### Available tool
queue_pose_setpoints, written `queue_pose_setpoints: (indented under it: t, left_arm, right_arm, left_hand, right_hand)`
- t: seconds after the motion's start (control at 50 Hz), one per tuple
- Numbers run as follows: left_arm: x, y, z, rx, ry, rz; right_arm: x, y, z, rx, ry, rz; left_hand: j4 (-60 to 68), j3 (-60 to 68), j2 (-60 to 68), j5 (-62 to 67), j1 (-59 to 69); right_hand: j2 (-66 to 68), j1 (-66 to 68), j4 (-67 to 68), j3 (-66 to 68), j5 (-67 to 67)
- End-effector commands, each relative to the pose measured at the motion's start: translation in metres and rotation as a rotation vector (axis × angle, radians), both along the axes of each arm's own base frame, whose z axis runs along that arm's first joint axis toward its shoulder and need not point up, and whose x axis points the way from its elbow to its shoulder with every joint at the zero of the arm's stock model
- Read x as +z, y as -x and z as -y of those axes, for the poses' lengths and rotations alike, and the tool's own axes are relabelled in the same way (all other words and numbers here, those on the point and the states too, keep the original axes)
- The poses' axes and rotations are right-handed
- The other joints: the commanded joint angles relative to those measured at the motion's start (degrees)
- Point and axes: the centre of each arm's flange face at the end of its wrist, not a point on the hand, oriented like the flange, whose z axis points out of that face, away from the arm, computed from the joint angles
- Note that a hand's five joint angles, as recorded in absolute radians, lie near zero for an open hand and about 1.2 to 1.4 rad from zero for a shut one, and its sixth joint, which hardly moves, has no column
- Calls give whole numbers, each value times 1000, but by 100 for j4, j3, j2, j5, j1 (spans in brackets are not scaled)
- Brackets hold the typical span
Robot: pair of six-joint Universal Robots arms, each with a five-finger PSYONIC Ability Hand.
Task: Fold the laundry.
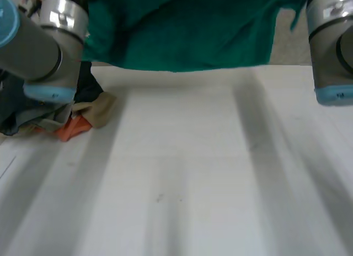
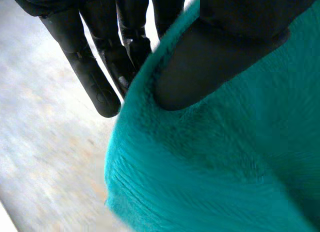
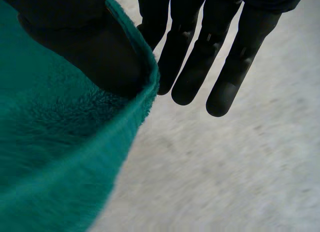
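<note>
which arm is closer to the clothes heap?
Left. The left arm hangs right over the clothes heap, covering part of it; the right arm is at the opposite side of the table, well apart.

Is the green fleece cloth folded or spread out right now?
Spread out: the green fleece cloth hangs wide above the table, with the left hand and right hand each pinching an edge.

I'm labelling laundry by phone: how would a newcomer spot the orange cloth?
On the white table, find the clothes pile under the left arm. The orange cloth pokes from its near edge beside a beige piece, the only bright colour there.
</note>
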Motion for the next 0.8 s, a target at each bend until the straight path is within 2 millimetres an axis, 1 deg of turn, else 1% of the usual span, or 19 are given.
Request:
queue_pose_setpoints:
  t: [0.02,0.06,0.08,0.14,0.16,0.22,0.24,0.28,0.32,0.34,0.4,0.46,0.54,0.62,0.64,0.66,0.68,0.7,0.8]
  left_arm:
    - [-67,-13,-35,-11,-252,112]
    - [-92,-15,-41,-11,-324,146]
    - [-114,-17,-46,-12,-385,175]
    - [-141,-21,-55,-12,-461,212]
    - [-161,-23,-59,-11,-517,237]
    - [-191,-25,-62,-11,-598,266]
    - [-206,-24,-64,-16,-637,284]
    - [-214,-25,-66,-15,-661,296]
    - [-220,-26,-68,-15,-681,301]
    - [-222,-27,-69,-15,-685,303]
    - [-224,-27,-71,-17,-694,305]
    - [-223,-28,-71,-15,-692,302]
    - [-222,-30,-69,-10,-692,299]
    - [-223,-31,-68,-5,-696,300]
    - [-224,-31,-68,-4,-698,300]
    - [-225,-31,-68,-3,-700,302]
    - [-227,-32,-68,-2,-708,305]
    - [-228,-32,-68,-2,-711,308]
    - [-230,-36,-65,11,-729,306]
  right_arm:
    - [-77,5,-13,56,-381,-162]
    - [-97,13,-13,53,-464,-188]
    - [-118,21,-12,46,-539,-203]
    - [-152,24,-11,58,-644,-216]
    - [-172,27,-9,61,-710,-214]
    - [-200,29,-7,69,-799,-201]
    - [-216,32,-5,60,-853,-182]
    - [-228,38,-2,46,-906,-159]
    - [-236,48,1,20,-962,-130]
    - [-236,50,1,16,-976,-118]
    - [-235,60,5,-7,-1019,-52]
    - [-234,72,11,-36,-1040,10]
    - [-233,82,14,-61,-1068,66]
    - [-238,90,15,-86,-1111,83]
    - [-238,91,16,-93,-1114,82]
    - [-239,91,16,-93,-1117,80]
    - [-239,92,16,-93,-1120,79]
    - [-239,92,16,-93,-1117,77]
    - [-235,91,15,-86,-1106,71]
  left_hand:
    - [1137,1190,1161,1146,1305]
    - [1137,1190,1161,1146,1305]
    - [1137,1190,1161,1146,1305]
    - [1137,1190,1161,1146,1305]
    - [1137,1190,1161,1146,1305]
    - [1137,1190,1161,1146,1305]
    - [1137,1190,1161,1146,1305]
    - [1137,1190,1161,1146,1305]
    - [1137,1190,1161,1146,1305]
    - [1137,1190,1161,1146,1305]
    - [1137,1190,1161,1146,1305]
    - [1137,1190,1161,1146,1305]
    - [1137,1190,1161,1146,1305]
    - [1137,1190,1161,1146,1305]
    - [1137,1190,1161,1146,1305]
    - [1137,1190,1161,1146,1305]
    - [1137,1190,1161,1146,1305]
    - [1137,1190,1161,1146,1305]
    - [1137,1190,1161,1146,1305]
  right_hand:
    - [1247,1539,1155,1195,1172]
    - [1247,1539,1155,1195,1172]
    - [1247,1539,1155,1195,1172]
    - [1247,1539,1155,1195,1172]
    - [1247,1539,1155,1195,1172]
    - [1247,1539,1155,1195,1172]
    - [1247,1539,1155,1195,1172]
    - [1247,1539,1155,1195,1172]
    - [1247,1539,1155,1195,1172]
    - [1186,1478,1095,1134,1111]
    - [-123,169,-214,-175,-198]
    - [-2190,-1898,-2281,-2242,-2265]
    - [-2347,-2054,-2438,-2399,-2422]
    - [-2112,-1820,-2204,-2164,-2187]
    - [-1812,-1520,-1903,-1864,-1887]
    - [-1259,-967,-1351,-1311,-1334]
    - [578,870,487,526,503]
    - [1240,1532,1149,1188,1165]
    - [1247,1539,1155,1195,1172]
